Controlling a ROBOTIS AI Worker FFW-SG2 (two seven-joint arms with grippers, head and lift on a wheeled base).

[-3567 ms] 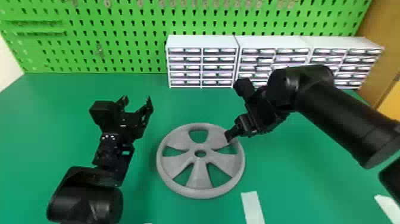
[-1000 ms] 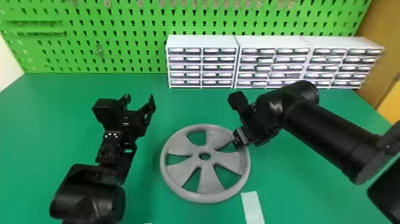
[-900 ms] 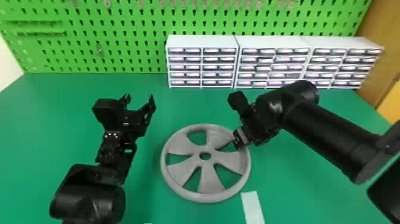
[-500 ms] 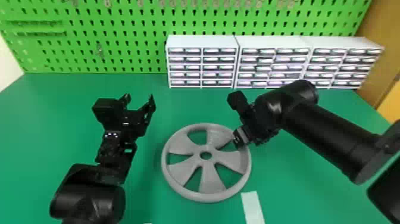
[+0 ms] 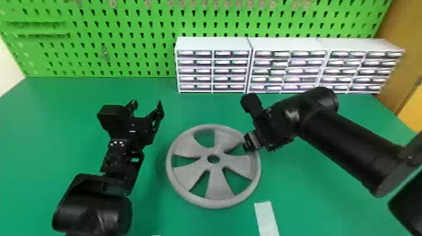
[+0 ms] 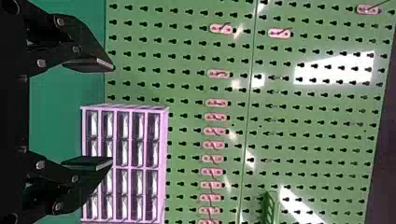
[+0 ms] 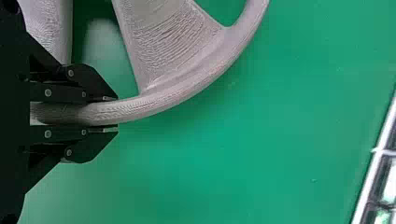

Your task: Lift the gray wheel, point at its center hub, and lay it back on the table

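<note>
Gray wheel (image 5: 216,177), roughly level at or just above the smooth green table (image 5: 314,194), contact undetermined, is pinched at the rim by the right gripper (image 7: 116,114); the left gripper (image 5: 147,103) stands spread and empty beside it. Risk: a one-sided hold on a rounded rim may let it pivot or slip, and a low pointing pass at the hub (image 5: 204,160) could knock it. Spokes flare outward, finely ridged, around open windows.
</note>
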